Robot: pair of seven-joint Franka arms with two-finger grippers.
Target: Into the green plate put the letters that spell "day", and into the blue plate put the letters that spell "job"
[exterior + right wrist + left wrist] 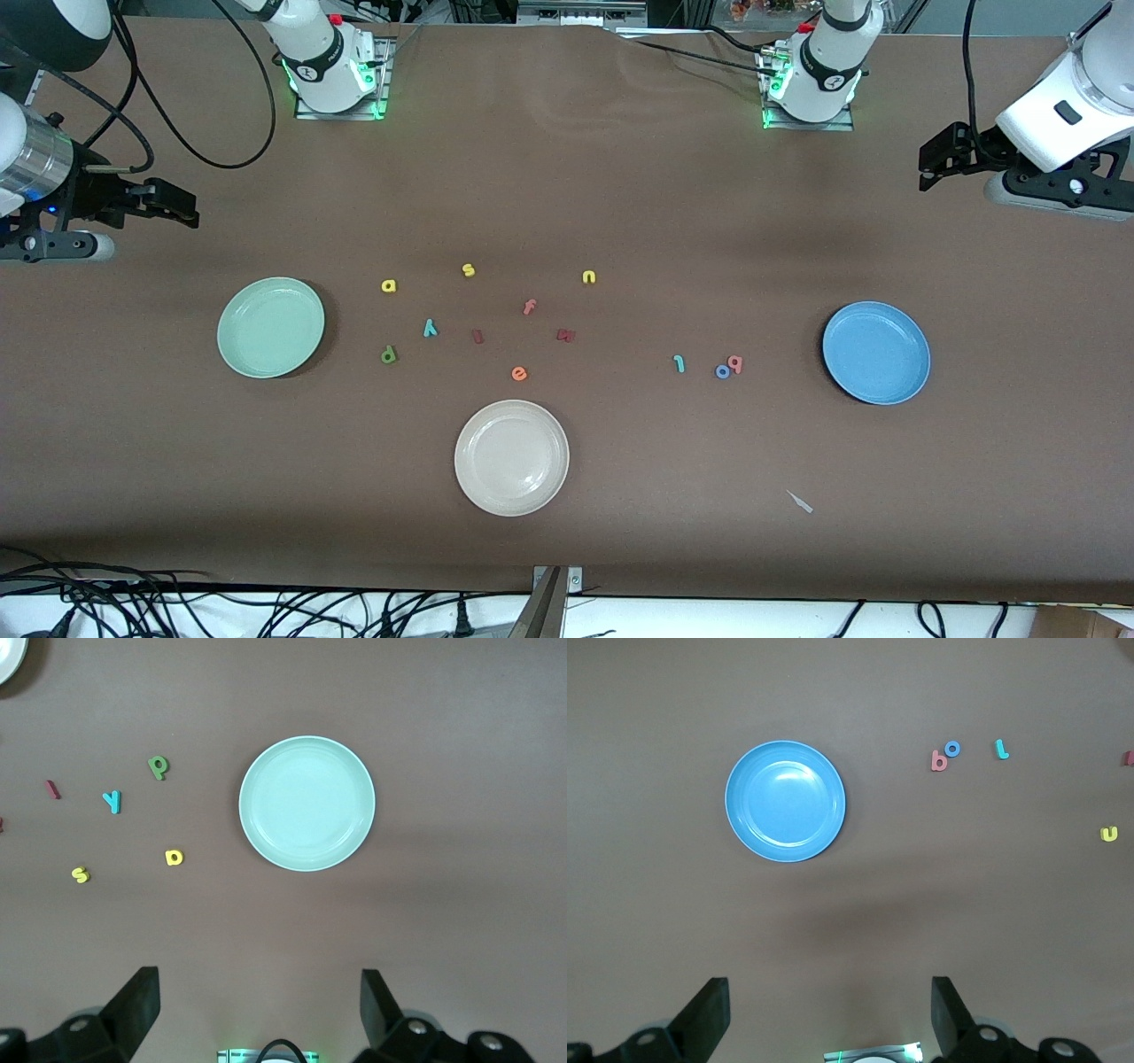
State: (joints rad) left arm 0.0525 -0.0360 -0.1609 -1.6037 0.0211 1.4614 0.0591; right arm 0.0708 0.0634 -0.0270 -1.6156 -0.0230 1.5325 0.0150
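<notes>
Brown table, all three plates empty, letters lying between them.
The left gripper (pixel 828 1014) and right gripper (pixel 257 1010) wait wide open; "a" (pixel 388 285), "y" (pixel 431 328), "d" (pixel 388 354) lie near the green plate (pixel 270 327), and "l" (pixel 679 363), "o" (pixel 722 371), "b" (pixel 735 363) near the blue plate (pixel 875 353).

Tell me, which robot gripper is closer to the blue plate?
Left. The left gripper hangs open at the blue plate's end of the table; the right gripper waits open at the other end, by the green plate.

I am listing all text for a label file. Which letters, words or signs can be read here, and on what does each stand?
"a", "s", "u": yellow, on the table.
"y", "l": teal.
"d": green.
"f", "e": orange.
"o": blue.
"b": pink.
Two dark red letters: unclear.
Arm base marks: too small.
Plates: none.
</notes>
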